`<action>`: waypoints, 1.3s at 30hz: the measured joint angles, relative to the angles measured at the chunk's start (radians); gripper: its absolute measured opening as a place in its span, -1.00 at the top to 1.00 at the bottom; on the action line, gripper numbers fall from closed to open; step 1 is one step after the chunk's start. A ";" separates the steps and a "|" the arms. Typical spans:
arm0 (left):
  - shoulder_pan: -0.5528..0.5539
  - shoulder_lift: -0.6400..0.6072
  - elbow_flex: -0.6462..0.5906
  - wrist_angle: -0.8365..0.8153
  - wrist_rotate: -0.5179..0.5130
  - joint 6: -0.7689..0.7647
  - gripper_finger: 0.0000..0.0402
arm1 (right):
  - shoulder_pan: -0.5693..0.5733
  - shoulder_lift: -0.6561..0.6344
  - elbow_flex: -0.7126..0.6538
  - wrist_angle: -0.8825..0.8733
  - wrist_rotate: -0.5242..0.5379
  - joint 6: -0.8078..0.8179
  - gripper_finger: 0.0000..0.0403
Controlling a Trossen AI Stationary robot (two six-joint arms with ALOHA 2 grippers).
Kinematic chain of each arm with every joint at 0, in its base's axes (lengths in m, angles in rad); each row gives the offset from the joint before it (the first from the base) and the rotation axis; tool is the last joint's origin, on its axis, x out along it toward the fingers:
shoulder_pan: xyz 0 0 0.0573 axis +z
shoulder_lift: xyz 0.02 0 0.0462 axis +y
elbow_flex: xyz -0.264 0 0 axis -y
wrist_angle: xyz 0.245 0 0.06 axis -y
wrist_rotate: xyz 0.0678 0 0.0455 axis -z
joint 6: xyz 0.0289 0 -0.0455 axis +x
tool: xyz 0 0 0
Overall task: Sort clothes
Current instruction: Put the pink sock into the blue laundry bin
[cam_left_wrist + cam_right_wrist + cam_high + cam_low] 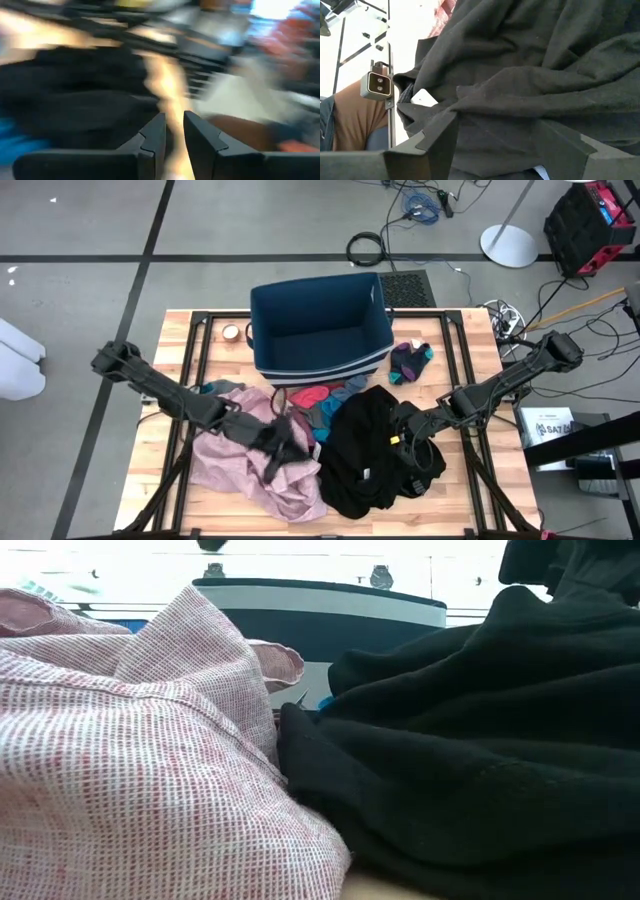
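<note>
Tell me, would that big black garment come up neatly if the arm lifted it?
Probably not. The black garment lies crumpled in deep folds, so it looks floppy and would likely sag and trail. It overlaps the pink garment, so it might drag that along.

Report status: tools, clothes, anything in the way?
Left tool over pink garment, slightly open, empty. Right tool open against black garment. Bin empty.

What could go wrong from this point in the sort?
The right gripper stands open against the black garment; closing here may bunch several folds and drag the whole heap. The left gripper, slightly parted and empty, is sweeping through the air above the pink garment beside the black one, so it might snag both if lowered there.
</note>
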 joint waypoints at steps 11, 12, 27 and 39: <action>0.108 0.291 -0.002 -0.133 -0.421 -0.310 0.71 | 0.000 0.000 0.000 -0.001 0.001 0.016 -0.18; 0.110 0.315 -0.002 -0.131 -0.464 -0.310 0.74 | 0.000 0.000 0.000 -0.001 0.002 0.015 -0.18; 0.157 0.379 -0.002 -0.169 -0.533 -0.073 0.53 | 0.000 0.000 0.000 -0.003 0.001 0.018 -0.18; 0.259 0.471 0.000 -0.187 -0.491 -0.042 -0.11 | 0.000 0.000 0.000 -0.001 0.001 0.043 -0.18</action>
